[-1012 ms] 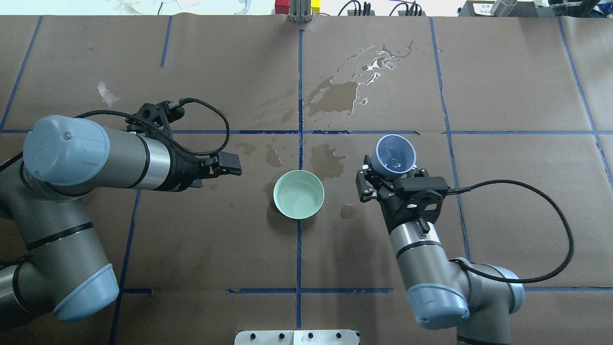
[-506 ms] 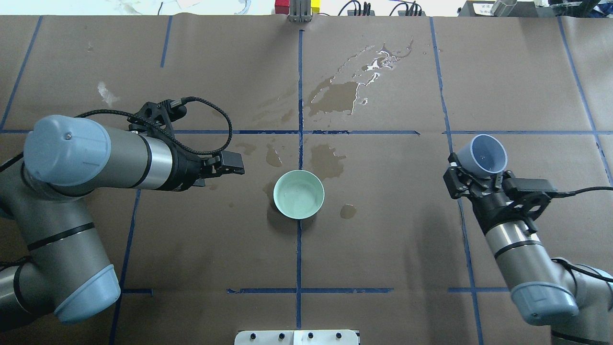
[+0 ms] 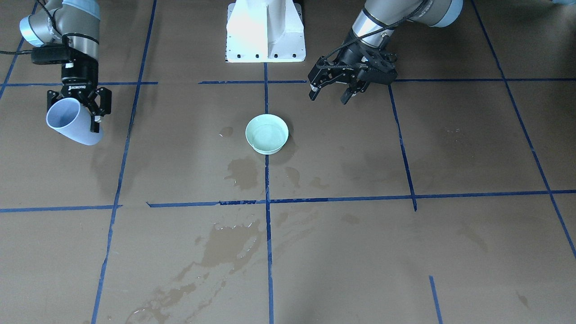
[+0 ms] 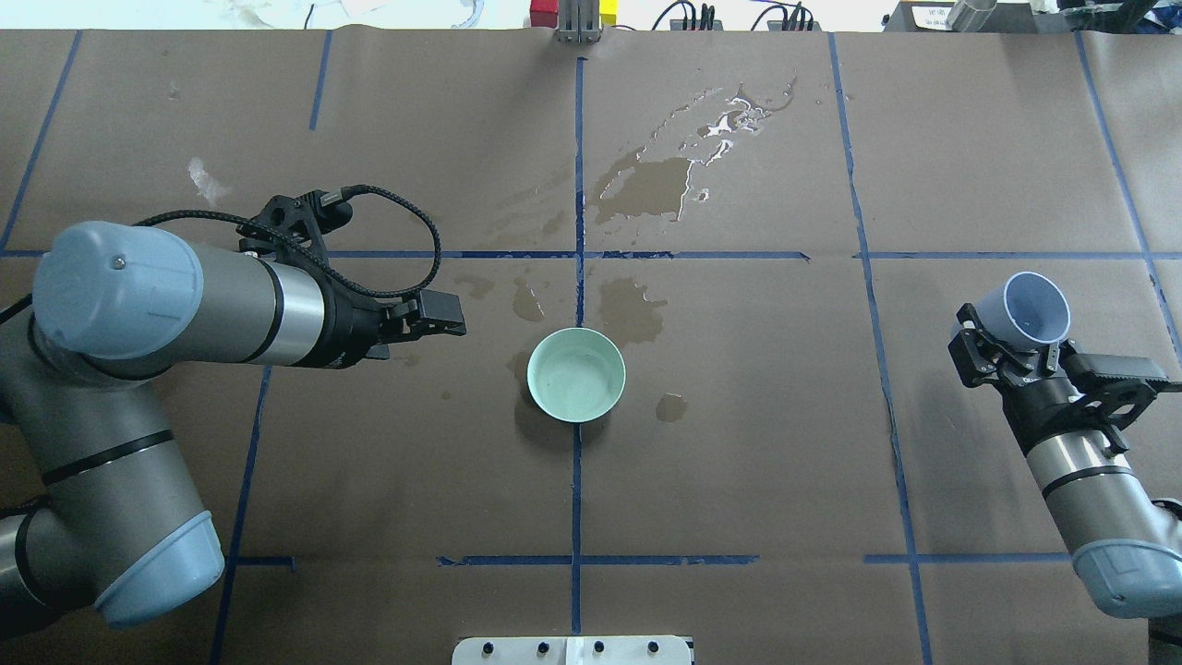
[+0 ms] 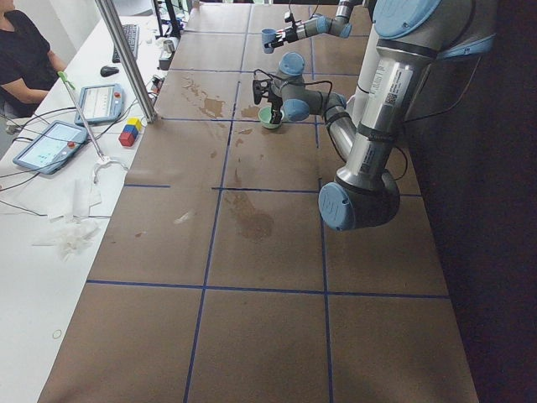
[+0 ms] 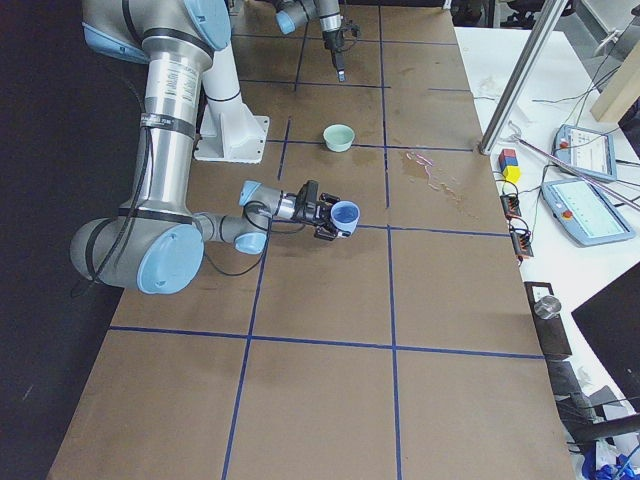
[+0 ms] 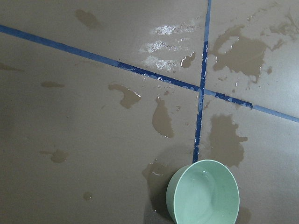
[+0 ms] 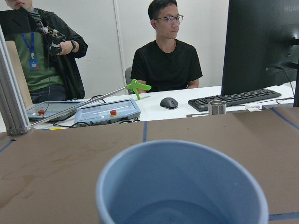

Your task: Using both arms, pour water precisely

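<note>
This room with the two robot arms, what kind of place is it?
Probably a robot lab. The left arm and right arm work at a table covered in brown paper with a blue tape grid, and control tablets with red buttons lie on a desk beside it.

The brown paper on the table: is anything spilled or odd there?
Yes. Water has spilled outside the green bowl: small dark stains lie beside it, and a larger wet patch with glinting water lies farther from the robot. The right hand holds the blue cup tilted.

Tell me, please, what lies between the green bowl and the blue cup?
Overhead view: bare brown paper, one blue tape line and a small wet stain beside the bowl.
</note>
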